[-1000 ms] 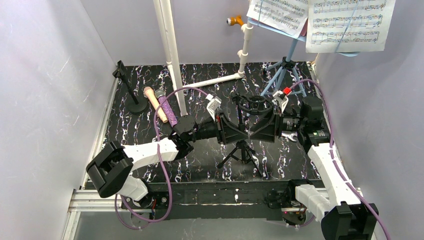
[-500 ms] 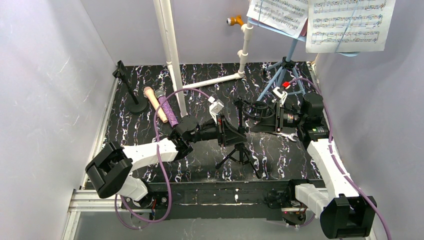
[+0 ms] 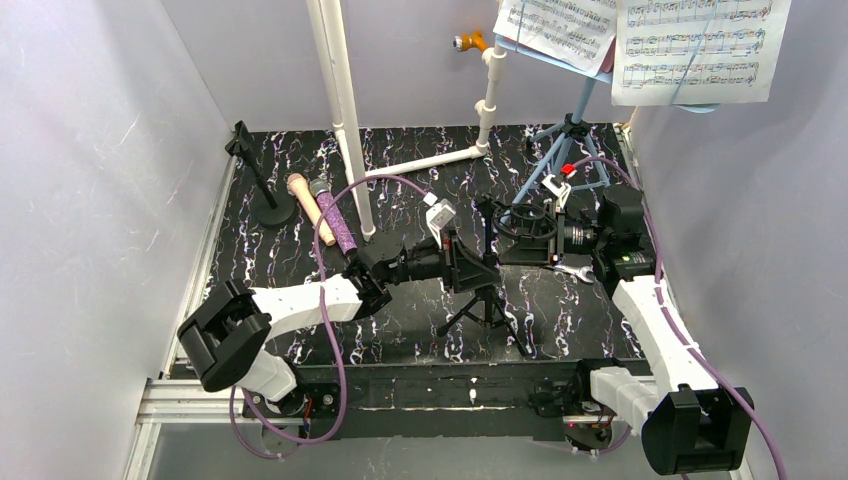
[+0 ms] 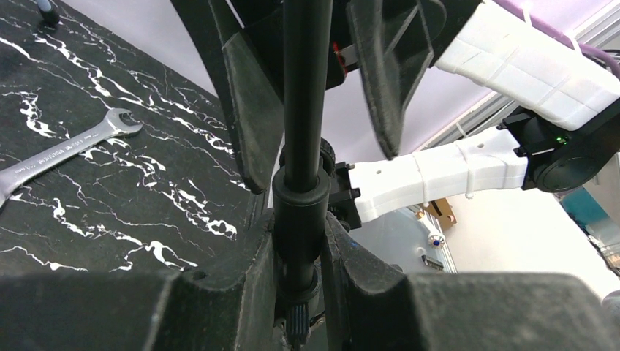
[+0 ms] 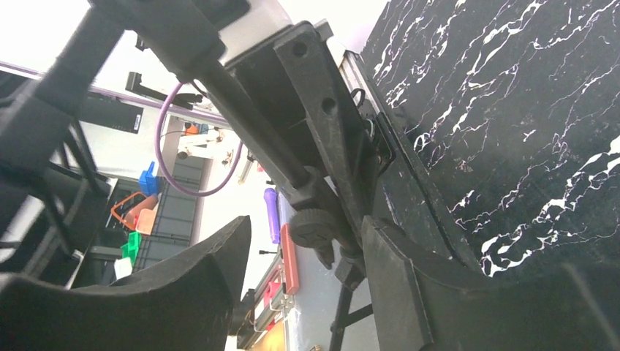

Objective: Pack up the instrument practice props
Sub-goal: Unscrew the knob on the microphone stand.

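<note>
The left pincer [image 4: 298, 248] was clamped on the pole of the black mic tripod [image 3: 486, 306] standing mid-way across the desk [image 3: 400, 195], while the right pincer [image 5: 307, 232] gaped loosely around its upper stem.

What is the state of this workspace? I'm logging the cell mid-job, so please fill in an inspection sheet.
Surface: black marbled tabletop.
Job's things: black mic tripod at centre, legs spread; peach microphone and purple glitter microphone side by side, rear left; round-base holder left of them; light-blue music rack rear right, holding sheet-music pages.
Clutter: silver wrench by the right arm; white plastic pipes at the rear.
Hands: left hand shut on the tripod's pole; right hand open, fingers either side of it.
Cables: purple cables along both arms.
Surroundings: pale walls on three sides.
</note>
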